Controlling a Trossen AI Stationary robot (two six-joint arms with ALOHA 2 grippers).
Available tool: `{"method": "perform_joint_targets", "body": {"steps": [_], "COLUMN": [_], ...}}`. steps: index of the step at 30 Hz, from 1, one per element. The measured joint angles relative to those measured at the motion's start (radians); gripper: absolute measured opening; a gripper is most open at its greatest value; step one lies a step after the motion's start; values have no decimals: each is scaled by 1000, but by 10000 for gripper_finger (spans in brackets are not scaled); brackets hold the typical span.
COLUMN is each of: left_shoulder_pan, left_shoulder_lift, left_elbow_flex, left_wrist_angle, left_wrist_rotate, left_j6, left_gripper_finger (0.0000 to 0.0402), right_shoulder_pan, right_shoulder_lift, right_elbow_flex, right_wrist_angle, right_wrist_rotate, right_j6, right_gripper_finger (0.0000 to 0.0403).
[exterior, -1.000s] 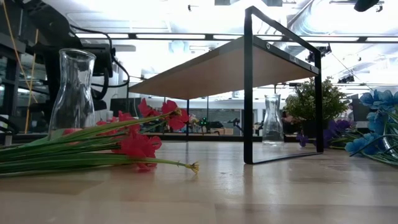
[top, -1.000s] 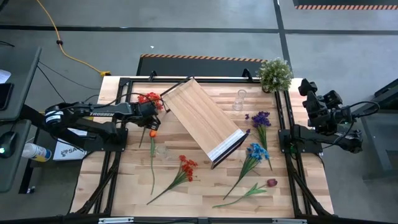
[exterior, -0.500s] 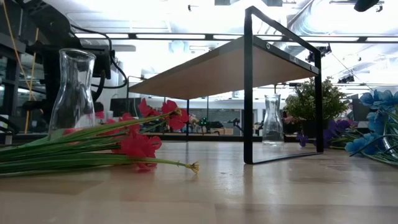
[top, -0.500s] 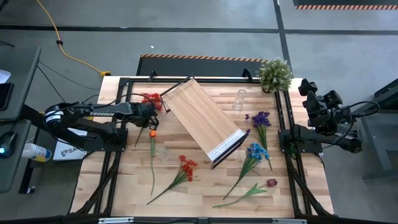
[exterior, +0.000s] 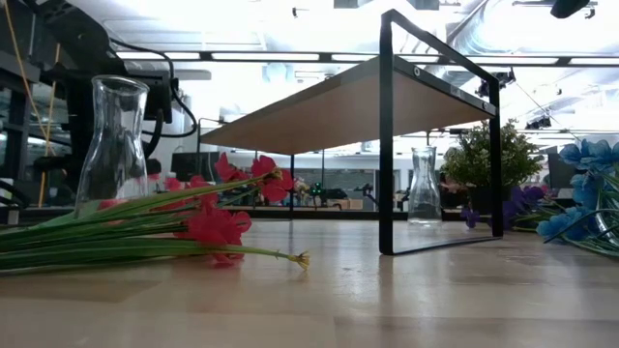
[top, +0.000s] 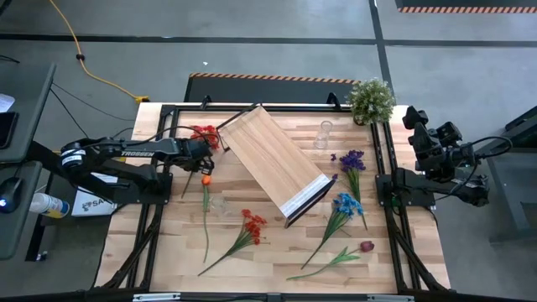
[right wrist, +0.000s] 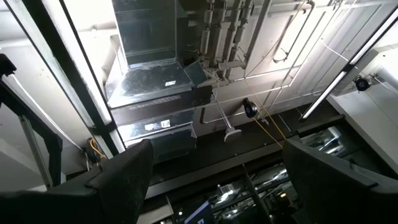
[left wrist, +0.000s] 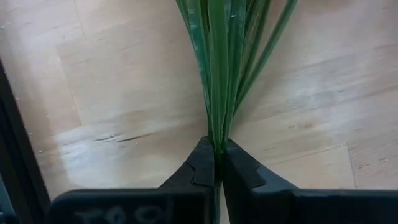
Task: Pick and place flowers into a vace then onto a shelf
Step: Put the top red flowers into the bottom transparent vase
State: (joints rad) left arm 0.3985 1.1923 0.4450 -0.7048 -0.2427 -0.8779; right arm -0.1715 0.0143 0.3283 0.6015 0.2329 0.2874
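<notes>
The left tool (left wrist: 217, 163) is pinched on the red flower's stem (left wrist: 219, 74), which runs straight ahead from it; the vase (top: 220, 204) is nearer this arm.

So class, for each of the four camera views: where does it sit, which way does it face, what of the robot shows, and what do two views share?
High view: above the table, looking straight down; both arms show, left pincer at the red flower.
Low view: at table-top height, looking level under the shelf; left arm dimly behind a vase.
Left wrist view: looks down at the table; own fingers shut on green stems.
Right wrist view: faces the ceiling; own open fingers show.
Shared: high and low views both show the shelf.
</notes>
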Motion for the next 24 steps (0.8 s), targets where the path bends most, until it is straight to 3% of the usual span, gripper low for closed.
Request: {"method": "perform_joint_targets", "body": {"steps": [11,17,24], "left_shoulder_pan": [1,1,1], "left_shoulder_lift": [-65,-184,-372], "left_elbow_flex": [-8,-7,26], "left_wrist_angle": [-41,-129,-227], "left_wrist_rotate": [-9,-22,-23], "left_j6": [-25,-60,-118], "left_gripper_finger": [54,42,55], "right_shoulder_pan": [0,0,0], "right_shoulder_lift": [0,0,0], "right_elbow_flex": [0,0,0], "right_wrist_angle": [0,0,0], "right_wrist_rotate": [0,2,3], "right_j6": [0,0,0], "right_gripper_finger": [344,344,344]}}
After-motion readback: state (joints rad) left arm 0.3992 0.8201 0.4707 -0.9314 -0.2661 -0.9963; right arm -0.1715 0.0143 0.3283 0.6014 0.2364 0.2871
